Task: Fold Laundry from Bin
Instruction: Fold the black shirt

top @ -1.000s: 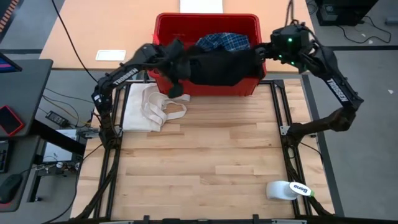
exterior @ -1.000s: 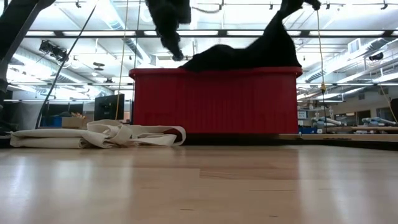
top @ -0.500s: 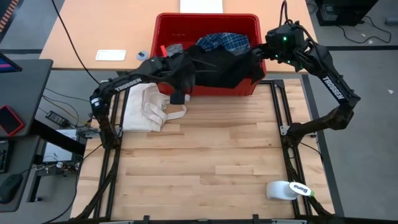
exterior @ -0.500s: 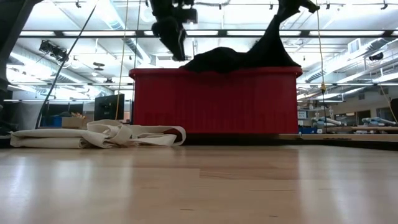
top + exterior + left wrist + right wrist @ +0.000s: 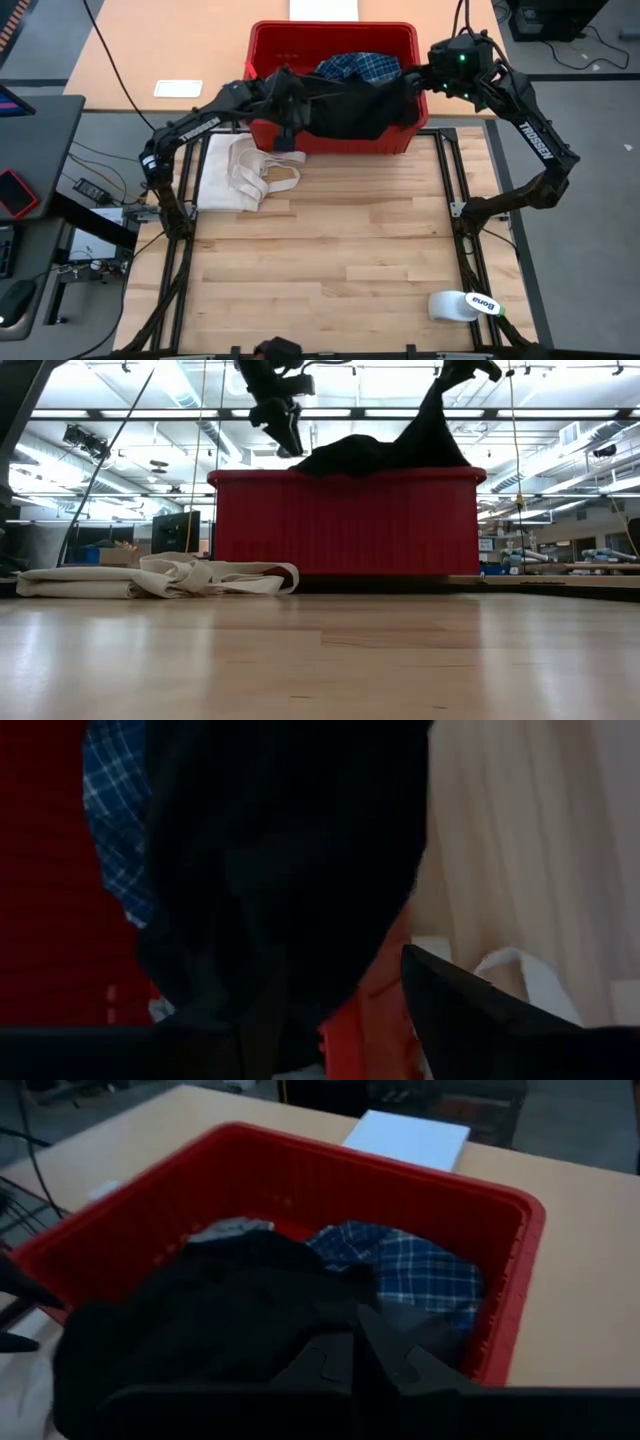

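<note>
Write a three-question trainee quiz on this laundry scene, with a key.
1. True or false: the black garment lies flat on the table.
2. Which tool holds the black garment's corner up: A) right tool B) left tool?
3. What pattern has the shirt in the red bin?

Key: 1. False; it drapes over the bin's front rim. 2. A. 3. Blue-and-white plaid.

left gripper (image 5: 287, 128) raised, right gripper (image 5: 415, 88) clamped (both arms outstretched)
</note>
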Controlling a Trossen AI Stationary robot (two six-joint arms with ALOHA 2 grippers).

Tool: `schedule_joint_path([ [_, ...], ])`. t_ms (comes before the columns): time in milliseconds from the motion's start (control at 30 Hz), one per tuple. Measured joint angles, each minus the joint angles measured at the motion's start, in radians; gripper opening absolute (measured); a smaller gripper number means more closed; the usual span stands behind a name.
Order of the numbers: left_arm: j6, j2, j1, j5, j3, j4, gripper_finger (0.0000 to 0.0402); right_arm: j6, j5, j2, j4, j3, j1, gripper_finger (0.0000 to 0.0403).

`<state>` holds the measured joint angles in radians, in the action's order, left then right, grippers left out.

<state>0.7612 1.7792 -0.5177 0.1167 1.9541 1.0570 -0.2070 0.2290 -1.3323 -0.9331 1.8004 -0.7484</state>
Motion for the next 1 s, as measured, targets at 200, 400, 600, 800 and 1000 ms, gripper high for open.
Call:
schedule_joint_path([
  [200,-0.013,0.014,-0.051,-0.084,0.000,0.043,0.0201,0.000,0.000,0.000,0.049,0.000,0.004,0.0007],
  [400,-0.028,0.034,-0.076,-0.096,0.001,0.032,0.0201,0.000,-0.019,0.000,0.080,0.000,0.004,0.0007],
  [600,-0.037,0.068,-0.085,-0.107,0.001,0.053,0.0167,0.000,-0.022,0.000,0.080,0.000,0.004,0.0007],
  [800,-0.069,0.063,-0.074,-0.091,0.001,0.042,0.0063,0.000,-0.023,0.000,0.079,0.000,0.004,0.0007],
  [1000,-0.102,0.062,-0.073,-0.102,0.001,0.036,0.0058,0.016,-0.023,0.000,0.078,0.000,0.004,0.0007],
])
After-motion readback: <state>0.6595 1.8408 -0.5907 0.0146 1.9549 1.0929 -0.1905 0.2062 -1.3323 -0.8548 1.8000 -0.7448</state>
